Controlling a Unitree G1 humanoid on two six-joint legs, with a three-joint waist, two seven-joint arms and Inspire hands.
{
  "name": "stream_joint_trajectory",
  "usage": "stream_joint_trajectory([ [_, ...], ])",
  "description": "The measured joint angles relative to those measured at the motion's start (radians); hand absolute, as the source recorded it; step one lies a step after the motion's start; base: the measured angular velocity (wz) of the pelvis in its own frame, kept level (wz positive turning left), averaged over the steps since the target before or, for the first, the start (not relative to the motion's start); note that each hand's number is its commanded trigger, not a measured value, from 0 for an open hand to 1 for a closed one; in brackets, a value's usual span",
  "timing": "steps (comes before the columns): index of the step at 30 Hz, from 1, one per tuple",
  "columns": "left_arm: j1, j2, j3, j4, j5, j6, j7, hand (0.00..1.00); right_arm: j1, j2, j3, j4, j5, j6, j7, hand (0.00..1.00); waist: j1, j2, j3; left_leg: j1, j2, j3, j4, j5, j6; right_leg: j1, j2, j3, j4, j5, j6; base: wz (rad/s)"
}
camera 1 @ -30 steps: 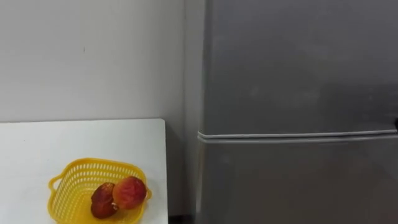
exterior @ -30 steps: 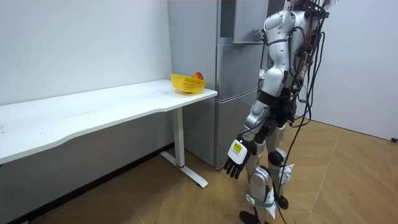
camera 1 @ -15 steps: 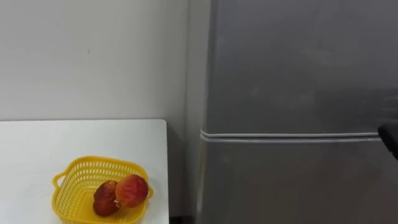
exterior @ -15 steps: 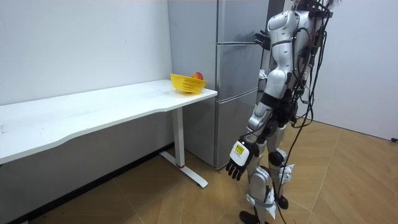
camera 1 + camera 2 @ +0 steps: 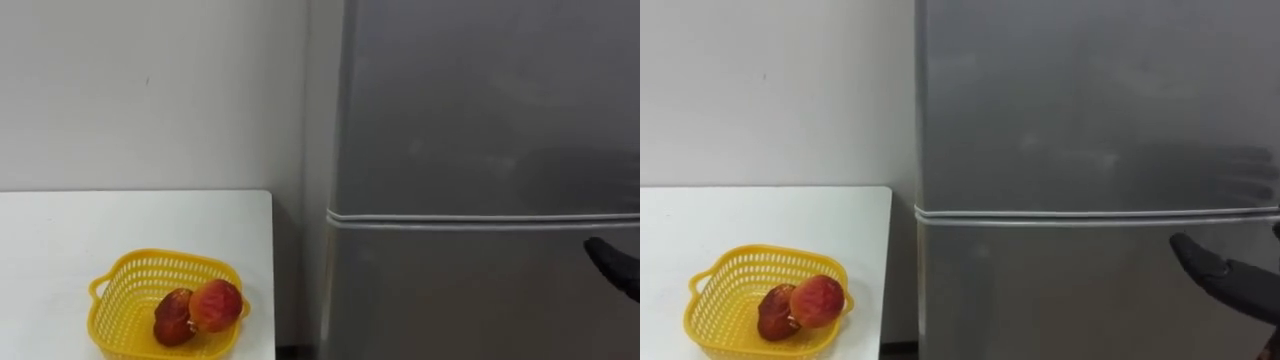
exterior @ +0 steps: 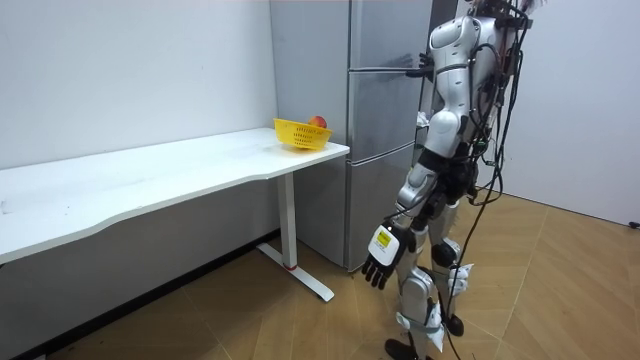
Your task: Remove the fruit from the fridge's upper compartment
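While the robot is standing close in front of the grey fridge (image 5: 480, 120), the upper door (image 5: 1090, 100) and the door below it (image 5: 1040, 300) are both sitting shut. A pale seam (image 5: 480, 217) is running level between them. Just to the robot's left of the fridge, a long white surface (image 5: 60, 230) is stretching along the wall (image 5: 150, 90), its end stopping just beside the fridge's side. A yellow basket (image 5: 160, 256) is sitting near that end of the surface. It is holding two red fruits, the brighter one (image 5: 218, 303) resting against the darker one (image 5: 172, 318).

The right arm is being held up towards the fridge. The right hand (image 5: 1230, 278) is coming in at the right edge of the eye views, just below the seam and in front of the lower door. What I can see of its dark fingers (image 5: 1190, 252) is reaching out straight towards the robot's left, gripping nothing. Whether they are touching the door I cannot tell. The left arm is hanging down beside the leg in the room view. The left hand (image 6: 380, 262) is dangling there with loose, slightly curved fingers, empty and well apart from the fridge, above the wooden floor (image 6: 250, 320).
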Motion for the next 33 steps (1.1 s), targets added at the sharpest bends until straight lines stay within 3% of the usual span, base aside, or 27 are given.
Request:
stream_joint_trajectory([
  [4,-0.002,-0.001,0.000,0.013,-0.001,0.008,0.001,0.00,0.025,0.000,0.000,0.131,-0.209,0.016,-0.116,0.00,0.001,-0.005,0.0012,0.010,0.000,0.000,-0.008,0.000,0.000,0.002,0.000,0.000,0.000,0.000,0.000,0.00],
  [11,-0.001,-0.001,-0.001,-0.002,-0.002,0.038,-0.001,0.00,0.108,0.010,0.028,0.323,-0.243,0.069,-0.171,0.00,0.004,-0.001,0.0040,0.013,-0.001,0.004,-0.017,0.000,0.000,0.017,0.001,0.001,-0.015,0.000,0.001,0.00],
  [13,-0.003,-0.001,-0.001,-0.006,-0.002,0.039,0.000,0.00,0.107,0.031,0.033,0.426,-0.243,0.071,-0.187,0.00,0.005,0.004,0.0020,0.012,-0.001,0.002,-0.016,0.000,0.000,0.018,0.001,0.001,-0.017,0.000,0.001,0.00],
  [20,-0.011,-0.004,-0.012,-0.005,0.001,0.065,-0.001,0.00,0.152,0.086,0.102,0.689,-0.160,0.111,-0.168,0.00,0.006,0.009,0.0009,0.021,-0.004,-0.014,-0.017,0.000,0.000,0.042,0.000,-0.015,-0.034,-0.001,0.002,0.08],
  [25,-0.024,-0.010,-0.013,-0.003,0.000,0.065,0.015,0.00,0.152,0.097,0.156,0.936,-0.119,0.111,-0.115,0.00,0.029,0.016,0.0013,0.033,-0.006,-0.018,-0.018,0.000,0.000,0.049,-0.002,-0.014,-0.035,-0.005,0.004,0.02],
  [33,-0.026,-0.015,-0.001,-0.003,0.003,0.066,0.022,0.00,0.172,0.141,0.201,1.099,-0.095,0.110,-0.063,0.00,0.040,0.025,0.0037,0.033,-0.007,-0.032,-0.013,0.000,0.000,0.058,-0.001,-0.017,-0.034,-0.005,0.004,0.05],
])
